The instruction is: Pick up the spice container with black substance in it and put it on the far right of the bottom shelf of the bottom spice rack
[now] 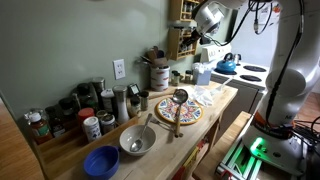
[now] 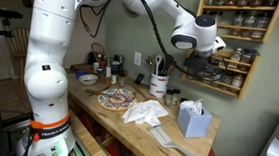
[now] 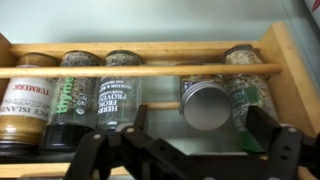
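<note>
In the wrist view a brown wooden rack shelf (image 3: pixel 150 49) holds a row of spice jars behind a front rail (image 3: pixel 140 71). From the left stand a Turmeric jar (image 3: pixel 27 100), a green-labelled jar (image 3: pixel 72 98) and a "Herbs from Provence" jar (image 3: pixel 119 95). A jar with a silver lid (image 3: pixel 207 106) and dark contents tilts its lid toward the camera. Another jar (image 3: pixel 245 85) stands at the far right. My gripper (image 3: pixel 200 135) is open, its fingers either side of the silver-lidded jar and not touching it. In both exterior views the gripper (image 1: pixel 207 42) (image 2: pixel 203 45) is up at the wall racks.
Two wooden spice racks hang on the wall (image 2: pixel 242 80) (image 1: pixel 181 38). Below is a wooden counter (image 2: pixel 133 129) with a patterned plate (image 1: pixel 178 112), a white bowl (image 1: pixel 137 140), a blue bowl (image 1: pixel 101 161), a utensil crock (image 2: pixel 159 84), a tissue box (image 2: pixel 191 118) and several jars (image 1: pixel 90 110).
</note>
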### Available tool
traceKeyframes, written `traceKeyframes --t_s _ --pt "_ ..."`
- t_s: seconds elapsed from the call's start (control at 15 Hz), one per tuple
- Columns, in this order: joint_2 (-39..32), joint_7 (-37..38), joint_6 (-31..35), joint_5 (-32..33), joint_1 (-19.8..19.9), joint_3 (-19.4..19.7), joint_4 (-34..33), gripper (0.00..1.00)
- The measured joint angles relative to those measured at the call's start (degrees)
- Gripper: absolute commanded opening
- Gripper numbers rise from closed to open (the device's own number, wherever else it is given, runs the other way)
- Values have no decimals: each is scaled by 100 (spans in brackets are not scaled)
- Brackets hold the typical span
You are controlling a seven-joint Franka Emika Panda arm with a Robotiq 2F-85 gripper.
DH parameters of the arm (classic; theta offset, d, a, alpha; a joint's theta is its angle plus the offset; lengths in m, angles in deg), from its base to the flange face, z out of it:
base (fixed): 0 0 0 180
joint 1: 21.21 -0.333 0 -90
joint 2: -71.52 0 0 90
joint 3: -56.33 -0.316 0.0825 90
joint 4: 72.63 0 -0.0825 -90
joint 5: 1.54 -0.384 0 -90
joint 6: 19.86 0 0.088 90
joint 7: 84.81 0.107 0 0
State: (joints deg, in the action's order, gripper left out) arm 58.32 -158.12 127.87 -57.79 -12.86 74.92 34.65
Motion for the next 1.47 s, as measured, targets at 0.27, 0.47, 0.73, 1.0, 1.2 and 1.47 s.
traceKeyframes --t_s 0.27,0.47,0.73,1.0,1.2,1.47 --pt "229 507 -354 608 293 -181 285 74" --pt "350 571 -542 729 461 -271 432 62" --pt "355 572 -543 729 588 -381 442 30" --pt "323 572 -544 723 649 -460 442 1" --pt "299 572 -541 675 677 -519 421 0" --pt "269 569 -528 567 710 -581 342 0"
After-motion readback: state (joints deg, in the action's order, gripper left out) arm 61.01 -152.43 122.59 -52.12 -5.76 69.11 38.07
